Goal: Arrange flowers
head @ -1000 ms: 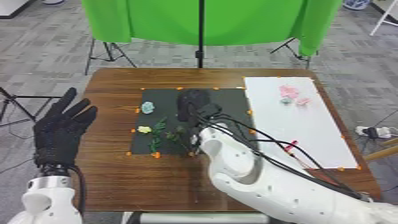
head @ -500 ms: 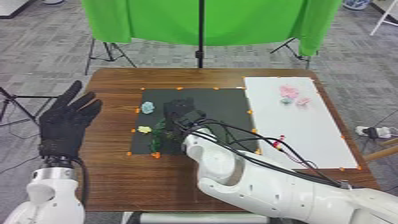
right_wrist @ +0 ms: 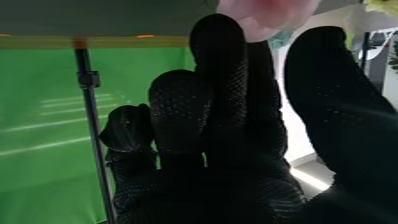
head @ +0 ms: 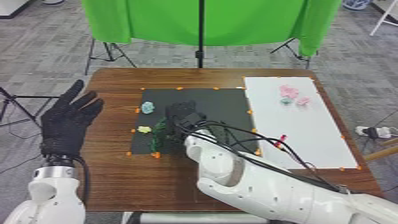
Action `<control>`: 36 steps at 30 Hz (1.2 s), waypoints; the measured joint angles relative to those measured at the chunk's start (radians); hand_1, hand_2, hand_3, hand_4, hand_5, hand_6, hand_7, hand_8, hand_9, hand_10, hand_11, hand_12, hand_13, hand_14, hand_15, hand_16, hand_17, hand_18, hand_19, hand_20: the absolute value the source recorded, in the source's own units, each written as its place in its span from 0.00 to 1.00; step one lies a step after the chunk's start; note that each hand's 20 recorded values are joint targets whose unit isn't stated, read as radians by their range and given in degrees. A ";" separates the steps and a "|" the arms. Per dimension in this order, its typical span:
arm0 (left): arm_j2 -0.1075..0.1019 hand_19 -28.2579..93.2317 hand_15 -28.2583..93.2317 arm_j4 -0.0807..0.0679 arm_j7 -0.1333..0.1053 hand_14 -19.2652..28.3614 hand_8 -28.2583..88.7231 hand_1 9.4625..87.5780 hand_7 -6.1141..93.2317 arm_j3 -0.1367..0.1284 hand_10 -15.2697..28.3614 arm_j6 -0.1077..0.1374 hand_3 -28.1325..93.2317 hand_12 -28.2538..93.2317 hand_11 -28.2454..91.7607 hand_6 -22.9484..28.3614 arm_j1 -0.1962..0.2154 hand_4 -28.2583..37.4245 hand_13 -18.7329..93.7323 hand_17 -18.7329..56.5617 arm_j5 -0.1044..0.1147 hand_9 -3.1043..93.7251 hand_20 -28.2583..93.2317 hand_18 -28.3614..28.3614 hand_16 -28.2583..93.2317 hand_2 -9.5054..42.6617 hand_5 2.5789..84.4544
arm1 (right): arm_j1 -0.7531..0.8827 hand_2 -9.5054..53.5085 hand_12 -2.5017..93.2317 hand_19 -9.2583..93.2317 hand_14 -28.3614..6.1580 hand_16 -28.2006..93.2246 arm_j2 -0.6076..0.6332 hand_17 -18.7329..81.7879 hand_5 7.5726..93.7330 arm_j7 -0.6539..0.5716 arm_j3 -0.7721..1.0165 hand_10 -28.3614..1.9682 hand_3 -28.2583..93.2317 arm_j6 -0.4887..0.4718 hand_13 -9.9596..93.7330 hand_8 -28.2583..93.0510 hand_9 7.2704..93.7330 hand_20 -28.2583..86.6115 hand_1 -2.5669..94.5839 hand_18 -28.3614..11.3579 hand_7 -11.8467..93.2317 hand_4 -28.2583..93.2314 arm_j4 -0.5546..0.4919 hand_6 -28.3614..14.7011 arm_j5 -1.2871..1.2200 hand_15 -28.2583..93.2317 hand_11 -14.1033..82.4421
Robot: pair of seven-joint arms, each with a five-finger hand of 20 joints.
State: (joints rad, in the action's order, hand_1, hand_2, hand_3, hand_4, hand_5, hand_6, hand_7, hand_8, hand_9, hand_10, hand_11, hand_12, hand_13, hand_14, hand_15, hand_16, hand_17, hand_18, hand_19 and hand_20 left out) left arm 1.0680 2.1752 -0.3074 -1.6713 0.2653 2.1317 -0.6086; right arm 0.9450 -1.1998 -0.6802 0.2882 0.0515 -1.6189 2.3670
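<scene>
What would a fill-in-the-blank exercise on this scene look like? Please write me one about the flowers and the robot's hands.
The hand over the dark mat is the robot's ____ one.
The flower just nearer the robot than the pale blue flower is ____.
The pink flowers lie on the ____ sheet.
The cloth hanging beyond the table is ____.

Missing words: right; yellow; white; green.

A pink flower (right_wrist: 268, 15), seemingly, near the curled-fingered right hand (right_wrist: 222, 185).
</scene>
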 measured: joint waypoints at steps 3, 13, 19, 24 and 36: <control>0.000 0.71 0.68 0.003 -0.003 0.97 0.16 0.19 0.17 -0.002 0.81 0.001 0.88 0.32 0.46 0.61 0.010 0.04 0.40 0.13 0.001 0.40 0.34 0.96 0.16 0.37 0.44 | 0.001 0.00 0.23 1.00 0.52 0.38 0.005 0.46 0.72 0.001 -0.001 0.57 0.87 0.009 0.71 0.13 0.80 0.78 0.40 0.15 0.25 0.00 -0.012 0.73 0.004 0.91 0.60; 0.002 0.70 0.68 0.015 -0.020 0.96 0.16 0.19 0.18 -0.022 0.81 0.005 0.87 0.32 0.46 0.61 0.058 0.04 0.40 0.13 0.004 0.40 0.34 0.96 0.16 0.37 0.44 | 0.076 0.00 0.19 0.98 0.46 0.34 0.100 0.41 0.66 -0.003 0.204 0.47 0.87 0.111 0.65 0.13 0.71 0.74 0.38 0.14 0.26 0.00 -0.205 0.68 -0.048 0.87 0.50; 0.009 0.71 0.68 0.016 -0.018 0.96 0.16 0.19 0.18 -0.023 0.81 0.006 0.87 0.32 0.46 0.61 0.066 0.04 0.40 0.13 0.004 0.40 0.34 0.96 0.16 0.37 0.44 | 0.033 0.00 0.18 0.98 0.48 0.32 0.251 0.43 0.66 -0.148 0.255 0.46 0.88 0.174 0.68 0.13 0.73 0.73 0.39 0.10 0.26 0.00 -0.195 0.68 -0.163 0.84 0.42; 0.010 0.71 0.68 0.019 -0.020 0.97 0.16 0.20 0.18 -0.019 0.81 0.008 0.87 0.32 0.46 0.61 0.077 0.05 0.40 0.14 0.005 0.40 0.34 0.97 0.16 0.38 0.44 | -0.058 0.00 0.19 0.99 0.48 0.34 0.383 0.44 0.66 -0.262 0.173 0.47 0.88 0.188 0.68 0.13 0.74 0.73 0.40 0.09 0.26 0.00 -0.047 0.68 -0.202 0.86 0.43; 0.007 0.71 0.68 0.019 -0.032 0.96 0.16 0.20 0.18 -0.004 0.81 0.010 0.87 0.32 0.46 0.61 0.078 0.05 0.40 0.14 0.009 0.40 0.34 0.97 0.16 0.37 0.44 | -0.062 0.00 0.19 0.99 0.43 0.33 0.471 0.40 0.62 -0.299 0.213 0.44 0.89 0.039 0.62 0.12 0.68 0.74 0.39 0.13 0.27 0.00 0.108 0.71 -0.248 0.89 0.48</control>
State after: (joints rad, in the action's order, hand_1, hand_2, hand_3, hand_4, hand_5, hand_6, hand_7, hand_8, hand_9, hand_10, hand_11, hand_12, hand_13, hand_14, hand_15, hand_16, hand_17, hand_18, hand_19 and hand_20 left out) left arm 1.0749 2.1946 -0.3394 -1.6751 0.2749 2.2099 -0.5991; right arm 0.8829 -0.7283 -0.9792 0.5016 0.0906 -1.5106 2.1187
